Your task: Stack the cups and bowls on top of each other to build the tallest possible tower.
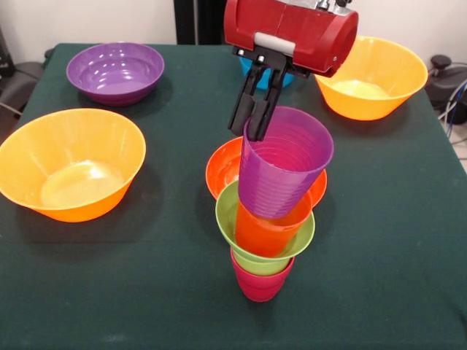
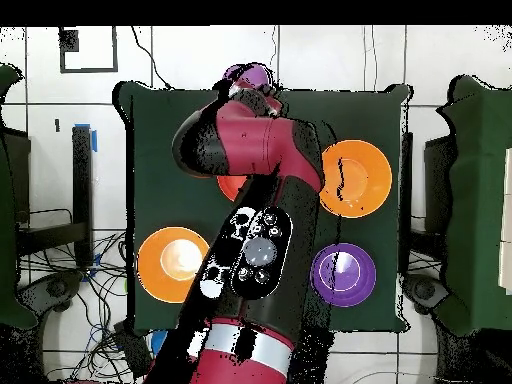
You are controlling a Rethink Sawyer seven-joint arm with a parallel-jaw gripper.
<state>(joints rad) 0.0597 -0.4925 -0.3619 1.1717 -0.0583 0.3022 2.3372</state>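
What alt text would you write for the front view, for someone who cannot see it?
A robot gripper grips the rim of a tilted purple cup topping a tower of orange-red, lime green and crimson pieces. Around it on the dark green table sit two orange bowls and a purple bowl.

the ribbed purple plastic cup (image 1: 283,162) is translucent with a soft sheen, as are the orange-red plastic cup (image 1: 265,232), the lime green plastic bowl (image 1: 264,226) and the crimson plastic cup (image 1: 260,281) under it. the two large orange plastic bowls (image 1: 71,162) (image 1: 372,76) and the round purple plastic bowl (image 1: 115,71) are smooth and glossy, catching highlights. the dark green desk (image 1: 168,277) looks like matt cloth. the matt black fingers (image 1: 241,109) hang from a glossy red plastic gripper housing (image 1: 292,29).
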